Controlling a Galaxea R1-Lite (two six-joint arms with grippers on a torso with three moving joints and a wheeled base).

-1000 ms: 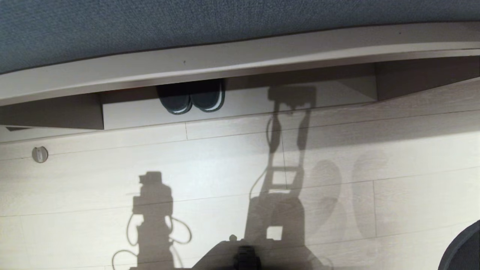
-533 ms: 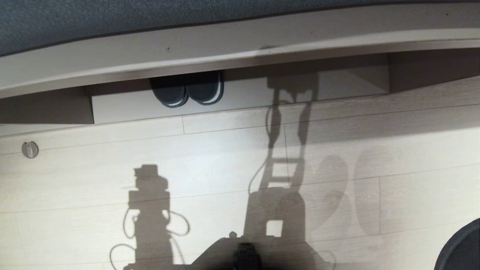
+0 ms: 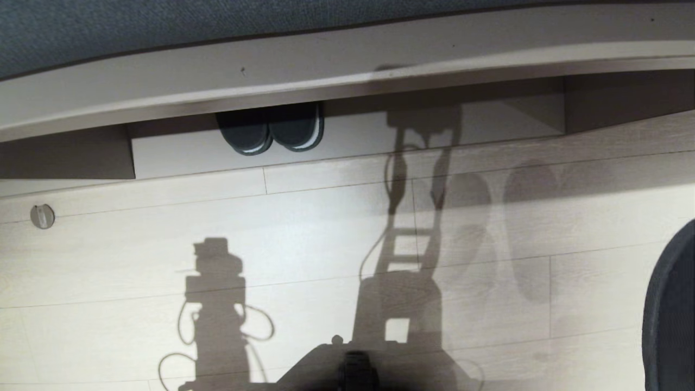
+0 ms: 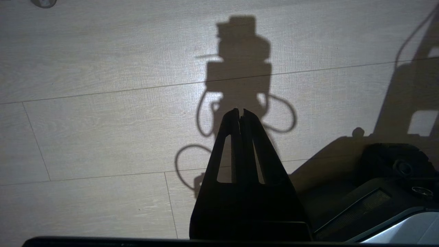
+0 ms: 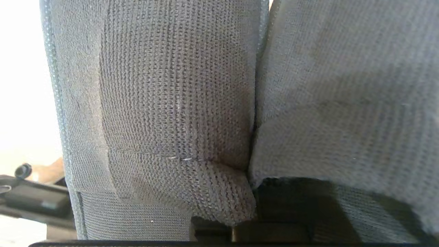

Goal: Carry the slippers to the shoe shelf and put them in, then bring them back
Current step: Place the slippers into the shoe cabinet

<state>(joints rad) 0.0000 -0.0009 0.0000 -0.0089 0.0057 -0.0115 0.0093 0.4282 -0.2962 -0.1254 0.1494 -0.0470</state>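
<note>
Right wrist view is filled by the slippers [image 5: 178, 103]: two grey-blue knit uppers side by side, touching along a seam, with the right gripper [image 5: 253, 206] pinched shut where their edges meet at the bottom of the picture. The gripper itself is mostly hidden by fabric. In the head view a dark rounded edge of a slipper [image 3: 670, 309] shows at the right border; it stands taller but reaches slightly less far into the picture than half a second ago, and the pair's two oval shadows on the floor [image 3: 326, 228] have shifted up toward the shelf [image 3: 380, 130]. The shelf's open front runs across the top, under a pale board and a blue-grey fabric surface. Inside it, left of centre, sits a darker pair [image 3: 270, 129] with white sole stripes, toes outward, in the same place as half a second ago; since a second ago the whole scene has slid as the camera moved. A small round fitting [image 3: 42, 216] lies on the floor at far left. The left gripper [image 4: 241, 113] hangs over bare floor near the robot's base, fingers pressed together, holding nothing.
</note>
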